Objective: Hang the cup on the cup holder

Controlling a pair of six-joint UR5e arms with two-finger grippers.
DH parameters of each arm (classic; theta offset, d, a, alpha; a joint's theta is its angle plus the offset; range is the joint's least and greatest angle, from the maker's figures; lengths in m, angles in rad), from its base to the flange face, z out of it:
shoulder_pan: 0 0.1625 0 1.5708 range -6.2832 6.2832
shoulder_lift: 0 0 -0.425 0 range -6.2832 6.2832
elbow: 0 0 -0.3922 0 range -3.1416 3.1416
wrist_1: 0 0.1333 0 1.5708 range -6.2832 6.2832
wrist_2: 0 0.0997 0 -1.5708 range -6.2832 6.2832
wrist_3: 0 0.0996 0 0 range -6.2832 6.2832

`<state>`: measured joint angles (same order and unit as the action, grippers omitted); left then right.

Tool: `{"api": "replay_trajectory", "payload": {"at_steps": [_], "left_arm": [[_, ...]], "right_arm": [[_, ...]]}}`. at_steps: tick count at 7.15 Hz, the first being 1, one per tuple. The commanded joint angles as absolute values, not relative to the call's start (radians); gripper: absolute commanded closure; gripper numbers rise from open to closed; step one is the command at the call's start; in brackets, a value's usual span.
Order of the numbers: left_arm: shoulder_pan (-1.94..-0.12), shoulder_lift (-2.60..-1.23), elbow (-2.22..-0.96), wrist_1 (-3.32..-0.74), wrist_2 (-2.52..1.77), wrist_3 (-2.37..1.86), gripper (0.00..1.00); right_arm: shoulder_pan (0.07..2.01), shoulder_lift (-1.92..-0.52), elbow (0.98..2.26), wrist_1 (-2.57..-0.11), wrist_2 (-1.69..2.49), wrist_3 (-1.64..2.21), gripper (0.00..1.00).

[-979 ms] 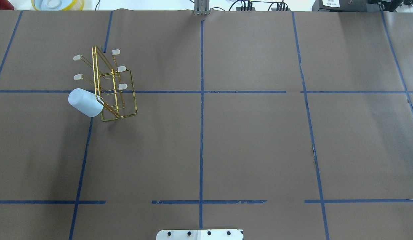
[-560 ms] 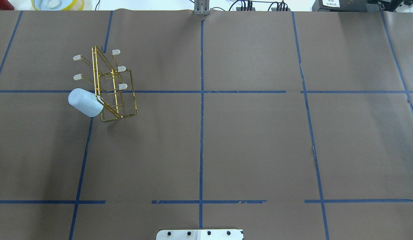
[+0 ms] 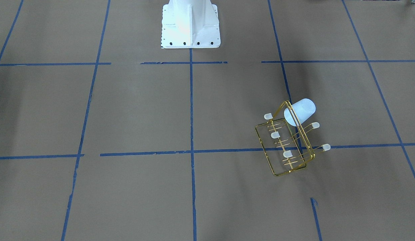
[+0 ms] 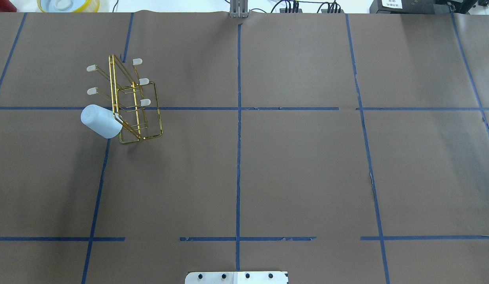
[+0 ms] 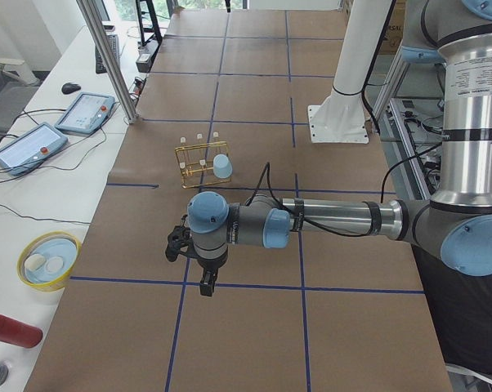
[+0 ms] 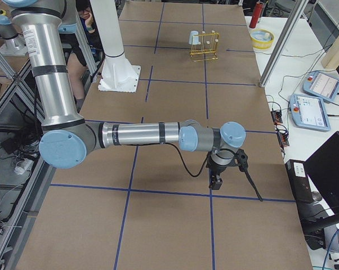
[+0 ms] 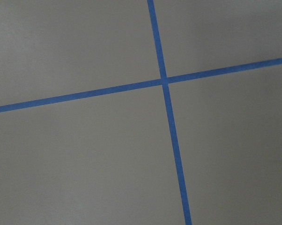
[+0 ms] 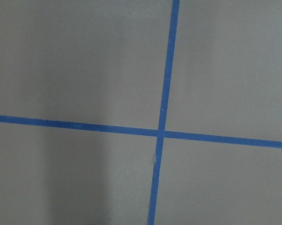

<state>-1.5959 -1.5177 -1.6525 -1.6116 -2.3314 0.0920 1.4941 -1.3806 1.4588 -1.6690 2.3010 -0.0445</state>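
The pale blue-white cup (image 4: 100,121) sits mouth-first over a near-side prong of the gold wire cup holder (image 4: 159,114) on the table's left half. It tilts outward, base up. Both also show in the front view, cup (image 3: 300,111) and holder (image 3: 265,150), and small in the side views, cup (image 5: 222,167) (image 6: 194,38). My left gripper (image 5: 205,286) hangs over a tape crossing, well clear of the holder. My right gripper (image 6: 215,181) hangs over the table's far right end. Each shows only in a side view, so I cannot tell whether it is open or shut. Both wrist views show only paper and tape.
The white robot base (image 3: 190,23) stands at the table's near middle. A metal post (image 4: 239,10) stands at the far edge. A yellow-rimmed bowl (image 5: 48,260), a red cylinder (image 5: 9,329) and teach pendants (image 5: 24,145) lie on the side bench beyond the table.
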Motion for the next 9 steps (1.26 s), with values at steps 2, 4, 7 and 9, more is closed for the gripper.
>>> {"api": "replay_trajectory", "payload": {"at_steps": [2, 4, 7, 9], "left_arm": [[-1.598, -1.543, -1.626, -1.614, -2.332, 0.091, 0.00], [-1.595, -1.551, -1.611, -1.614, -2.326, 0.097, 0.00], [-1.597, -1.583, -1.617, -1.615, -2.319, 0.106, 0.00], [-1.597, -1.583, -1.615, -1.618, -2.324, 0.106, 0.00]], "right_arm": [[1.494, -1.381, 1.459, -1.669, 2.301, -0.043, 0.00], [1.494, -1.381, 1.459, -1.669, 2.301, -0.044, 0.00], [1.494, -1.381, 1.459, -1.669, 2.301, -0.044, 0.00], [1.494, -1.381, 1.459, -1.669, 2.301, -0.044, 0.00]]}}
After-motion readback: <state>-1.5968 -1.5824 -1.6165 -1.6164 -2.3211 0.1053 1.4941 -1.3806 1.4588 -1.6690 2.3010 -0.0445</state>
